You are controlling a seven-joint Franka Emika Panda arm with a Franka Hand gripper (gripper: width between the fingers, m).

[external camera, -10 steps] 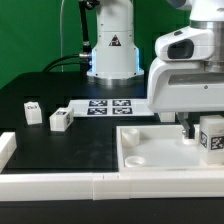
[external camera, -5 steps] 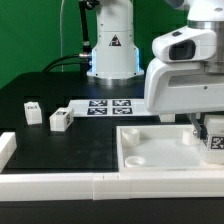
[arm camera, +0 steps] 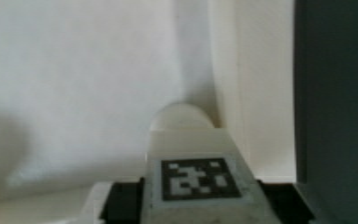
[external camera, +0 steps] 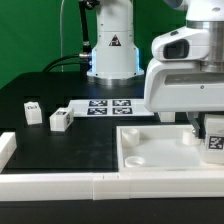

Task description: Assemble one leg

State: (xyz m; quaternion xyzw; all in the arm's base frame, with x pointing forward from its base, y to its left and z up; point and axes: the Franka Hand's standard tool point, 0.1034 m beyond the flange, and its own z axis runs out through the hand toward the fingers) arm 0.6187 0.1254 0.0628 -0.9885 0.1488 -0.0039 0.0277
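My gripper (external camera: 204, 126) is shut on a white leg (external camera: 214, 141) with a black-and-white tag, at the exterior view's right edge. It holds the leg upright over the right end of the large white tray-like piece (external camera: 150, 150). In the wrist view the leg (arm camera: 195, 160) fills the gap of my gripper (arm camera: 197, 198), with a dark finger (arm camera: 119, 203) pressed on each side. The white piece (arm camera: 87, 90) lies under it and its edge runs beside the black table (arm camera: 339, 100). Two more legs (external camera: 33, 112) (external camera: 60, 120) stand on the table at the exterior view's left.
The marker board (external camera: 108, 106) lies on the black table behind the tray-like piece. A white rail (external camera: 100, 186) runs along the front edge, with a white block (external camera: 6, 148) at its left end. The robot base (external camera: 112, 50) stands at the back.
My gripper has closed on the leg, which is still partly cut off by the frame edge. The other parts have not moved.
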